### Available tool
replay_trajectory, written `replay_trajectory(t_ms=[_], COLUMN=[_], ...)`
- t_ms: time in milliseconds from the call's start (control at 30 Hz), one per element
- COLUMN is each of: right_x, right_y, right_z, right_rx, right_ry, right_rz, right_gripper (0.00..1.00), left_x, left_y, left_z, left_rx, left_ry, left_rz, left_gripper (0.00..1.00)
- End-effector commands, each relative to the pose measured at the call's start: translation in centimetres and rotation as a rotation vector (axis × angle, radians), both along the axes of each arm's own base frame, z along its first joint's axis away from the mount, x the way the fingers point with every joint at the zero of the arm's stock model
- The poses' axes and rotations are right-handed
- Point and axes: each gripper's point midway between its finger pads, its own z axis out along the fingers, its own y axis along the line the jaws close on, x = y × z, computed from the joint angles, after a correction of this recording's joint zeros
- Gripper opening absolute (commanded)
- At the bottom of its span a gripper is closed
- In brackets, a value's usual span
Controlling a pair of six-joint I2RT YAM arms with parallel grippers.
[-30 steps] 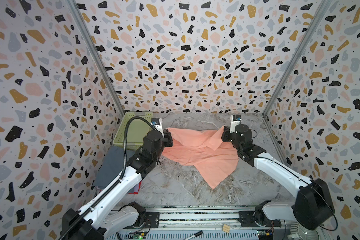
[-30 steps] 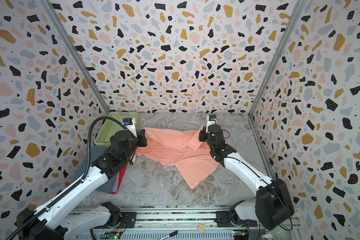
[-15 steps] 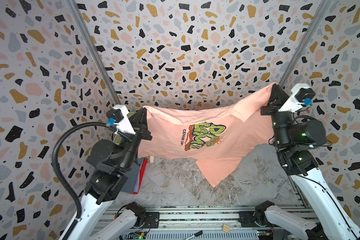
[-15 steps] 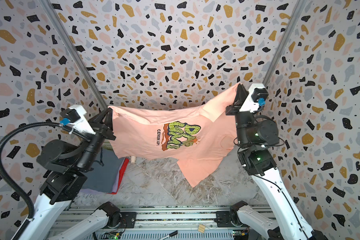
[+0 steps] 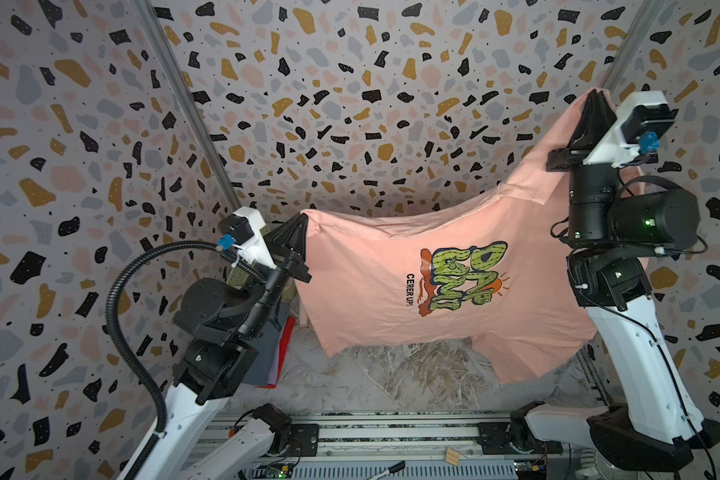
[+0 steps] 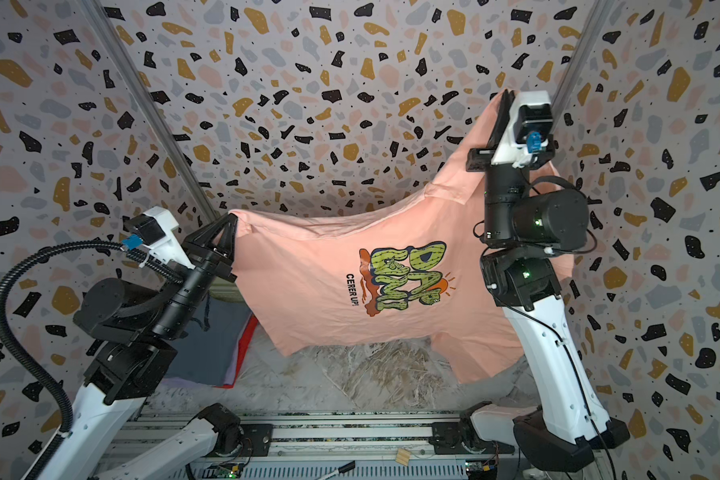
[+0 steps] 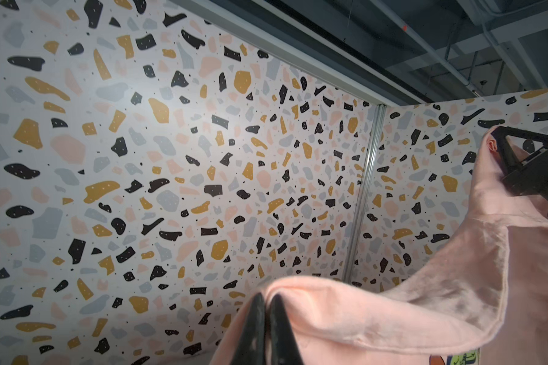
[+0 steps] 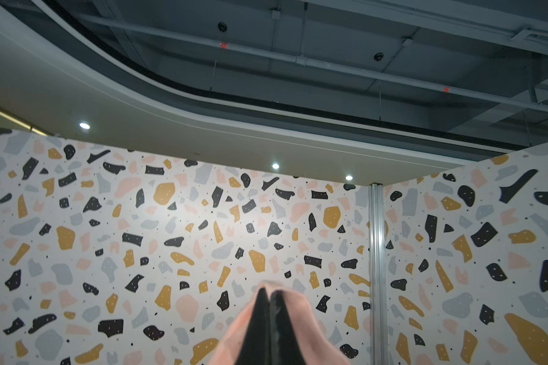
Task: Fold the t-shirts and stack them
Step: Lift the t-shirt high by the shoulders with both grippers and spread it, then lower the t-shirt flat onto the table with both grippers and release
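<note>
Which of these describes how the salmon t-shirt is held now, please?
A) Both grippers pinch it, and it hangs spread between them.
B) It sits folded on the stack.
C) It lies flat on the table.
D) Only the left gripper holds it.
A: the left gripper and right gripper are each shut on an edge of the salmon t-shirt.

salmon-peach t-shirt (image 5: 371, 299), green bubble-letter print (image 5: 462, 278), slate-grey shirt (image 6: 208, 345), terrazzo-speckled walls (image 5: 350, 83)

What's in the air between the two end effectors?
The peach t-shirt, spread out, pinched by the left end effector and right end effector; both top views show it.
</note>
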Motion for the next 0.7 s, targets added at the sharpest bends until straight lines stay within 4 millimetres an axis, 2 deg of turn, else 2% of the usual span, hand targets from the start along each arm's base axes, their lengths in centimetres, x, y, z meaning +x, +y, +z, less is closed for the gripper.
replay_trajectory(t_ms=[0,167,333,400,500,533,567,600,633,667], right_x=[3.2,11.1,20.9,24.8,29.4,30.5,31.3,32.0,32.3,32.4], right_y=[-0.5,-2.3,-2.0,-1.7,-1.9,-2.0,-2.1,-2.1,-2.3,-2.5], right_z=[-2.9,-9.7,-20.6,-25.3,-30.1,-31.2,-32.2,-33.0,-33.5,-33.9], right_rx=[-0.032,0.014,0.022,0.030,0.048,0.053,0.057,0.056,0.059,0.071], right_ry=[0.082,0.233,0.440,0.520,0.615,0.641,0.664,0.685,0.706,0.726], right_rz=[-0.051,-0.023,0.007,0.040,0.049,0.051,0.048,0.042,0.029,0.015], right_gripper=[0.00,0.00,0.00,0.00,0.01,0.11,0.30,0.54,0.66,0.74], left_x=[1.9,7.0,13.5,16.8,22.2,24.1,25.6,27.0,28.0,28.8], left_y=[-0.4,-1.8,-3.3,-3.5,-2.5,-1.8,-1.3,-0.9,-0.5,-0.4], left_z=[-1.7,-7.7,-14.9,-18.0,-21.2,-22.5,-23.6,-24.4,-25.0,-25.6], left_rx=[-0.048,-0.021,0.072,0.120,0.162,0.164,0.164,0.169,0.166,0.167], left_ry=[0.043,0.184,0.342,0.403,0.479,0.518,0.553,0.592,0.619,0.639], left_rz=[0.008,0.080,0.187,0.245,0.337,0.376,0.402,0.416,0.431,0.425], left_gripper=[0.00,0.00,0.00,0.00,0.04,0.13,0.25,0.40,0.50,0.61])
